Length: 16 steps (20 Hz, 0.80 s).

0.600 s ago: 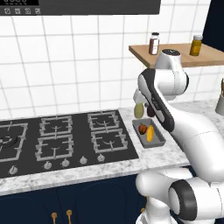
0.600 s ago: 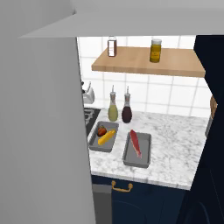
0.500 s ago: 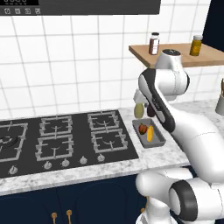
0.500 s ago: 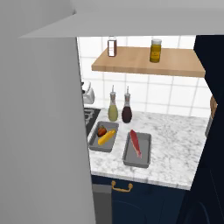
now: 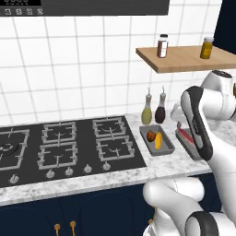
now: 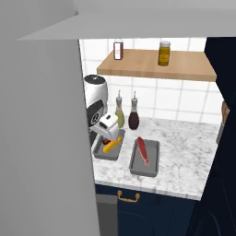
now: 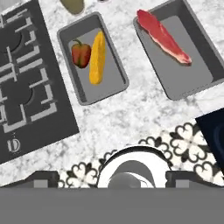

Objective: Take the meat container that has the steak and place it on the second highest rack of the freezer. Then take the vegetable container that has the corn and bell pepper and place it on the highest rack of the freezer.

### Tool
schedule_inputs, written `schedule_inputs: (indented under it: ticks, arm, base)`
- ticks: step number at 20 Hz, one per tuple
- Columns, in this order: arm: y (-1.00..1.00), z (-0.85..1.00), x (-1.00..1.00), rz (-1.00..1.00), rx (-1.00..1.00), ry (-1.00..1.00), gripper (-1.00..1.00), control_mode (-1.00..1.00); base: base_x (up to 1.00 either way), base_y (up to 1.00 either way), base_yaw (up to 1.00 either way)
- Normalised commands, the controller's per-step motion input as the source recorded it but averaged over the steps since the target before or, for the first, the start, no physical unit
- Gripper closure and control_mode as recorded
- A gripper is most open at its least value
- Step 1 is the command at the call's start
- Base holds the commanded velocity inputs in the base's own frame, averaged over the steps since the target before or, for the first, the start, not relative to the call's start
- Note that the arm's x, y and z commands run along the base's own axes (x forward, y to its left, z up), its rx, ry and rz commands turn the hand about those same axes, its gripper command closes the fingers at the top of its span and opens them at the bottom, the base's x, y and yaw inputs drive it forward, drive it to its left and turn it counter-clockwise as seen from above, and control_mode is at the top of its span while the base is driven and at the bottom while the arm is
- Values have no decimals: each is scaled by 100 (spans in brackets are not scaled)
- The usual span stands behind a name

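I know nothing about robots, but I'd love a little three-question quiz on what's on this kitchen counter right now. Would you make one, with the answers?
1. True or false: the steak lies in the same tray as the corn.
2. Which tray sits nearer the stove? A) the meat container B) the vegetable container
3. Fill in: beside the corn lies a red ____.

Key
1. False; each grey tray holds its own food.
2. B; it sits beside the stove's edge, with the meat container on its far side.
3. bell pepper.
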Motion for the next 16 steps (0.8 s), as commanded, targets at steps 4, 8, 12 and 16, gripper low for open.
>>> schedule_inputs:
  ticks: [4, 8, 12, 16]
  arm:
    - [-100, -88, 0, -70, 17, 18, -100, -100]
    - [-87, -54, 42, -51, 9, 23, -100, -100]
    - [-81, -58, 32, -10, 2, 10, -100, -100]
    - [-75, -67, 16, -13, 9, 7, -100, -100]
  base:
    - [0, 0, 0]
    - [0, 0, 0]
    - [0, 0, 0]
    - [0, 0, 0]
